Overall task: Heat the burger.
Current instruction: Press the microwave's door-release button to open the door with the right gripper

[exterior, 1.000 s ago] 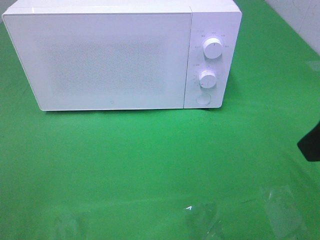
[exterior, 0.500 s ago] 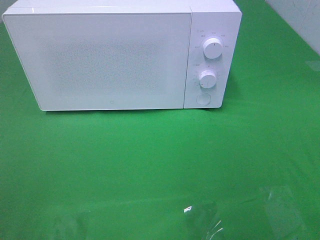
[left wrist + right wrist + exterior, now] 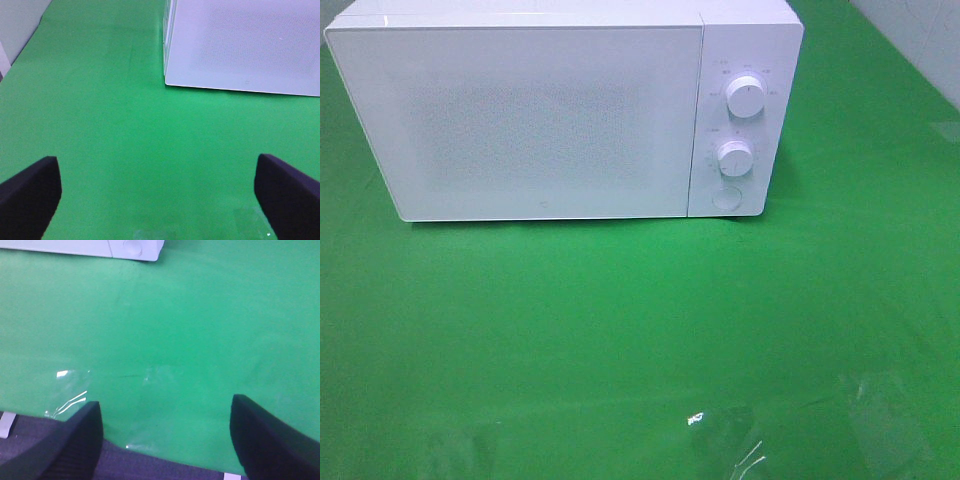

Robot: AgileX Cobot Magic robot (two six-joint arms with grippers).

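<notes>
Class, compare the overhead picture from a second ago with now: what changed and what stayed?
The right arm's dark hand, seen at the right edge of the green cloth, has left the overhead view. The white box-shaped microwave stays shut; nothing was gripped.

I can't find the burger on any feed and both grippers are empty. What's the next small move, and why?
Probably bring the right gripper toward the round button below the two knobs on the microwave. Its door is shut, no burger shows in any view, and the left gripper is open and empty like the right, so opening the door looks like the first check.
</notes>
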